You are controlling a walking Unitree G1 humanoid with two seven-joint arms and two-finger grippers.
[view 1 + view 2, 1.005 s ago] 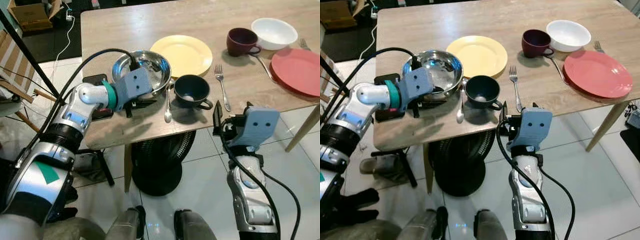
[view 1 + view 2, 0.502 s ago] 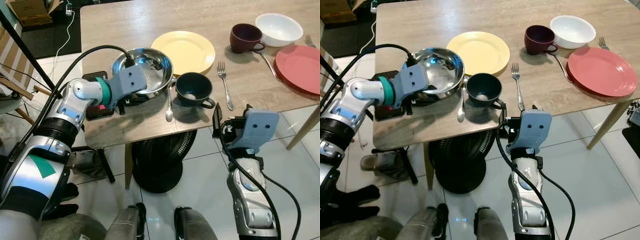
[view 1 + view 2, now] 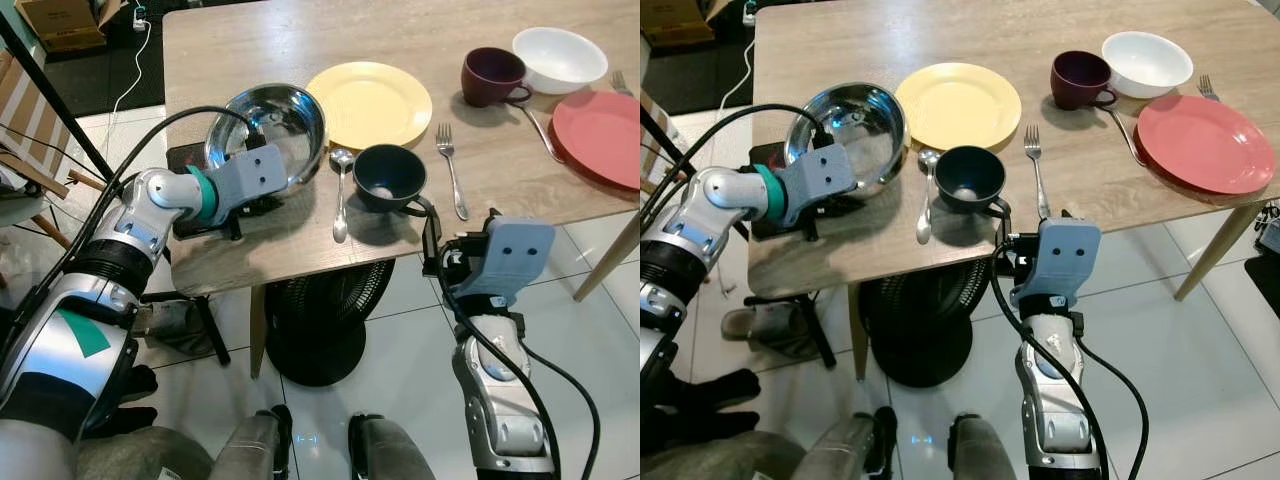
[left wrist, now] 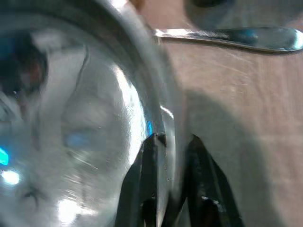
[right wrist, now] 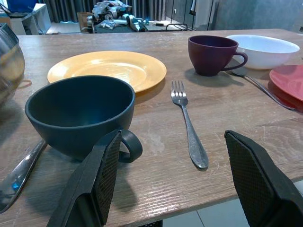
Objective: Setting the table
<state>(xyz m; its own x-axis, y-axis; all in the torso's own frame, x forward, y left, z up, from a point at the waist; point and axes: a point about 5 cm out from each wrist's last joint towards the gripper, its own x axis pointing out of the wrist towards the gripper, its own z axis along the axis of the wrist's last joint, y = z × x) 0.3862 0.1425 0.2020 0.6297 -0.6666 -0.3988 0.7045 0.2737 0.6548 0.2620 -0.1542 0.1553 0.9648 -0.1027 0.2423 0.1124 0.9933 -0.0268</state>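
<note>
Nearest the robot, the right gripper [image 3: 432, 240] is hanging just off the table's [image 3: 250, 255] near edge, its fingers spread wide apart and holding nothing, facing a dark mug [image 3: 388, 178]. On the near left of the table, the left gripper [image 4: 166, 150] is pinching the rim of a steel bowl [image 3: 266, 134] between its two fingers, tipping it up. Beside the bowl a spoon [image 3: 340, 195] is lying, then the mug and a fork [image 3: 449, 170]. Farther back are sitting a yellow plate [image 3: 370, 103], a maroon cup [image 3: 490, 76], a white bowl [image 3: 558, 59] and a red plate [image 3: 602, 123]. The thin rim pinch looks risky: the tilted bowl could slip out, or swing into the spoon.
</note>
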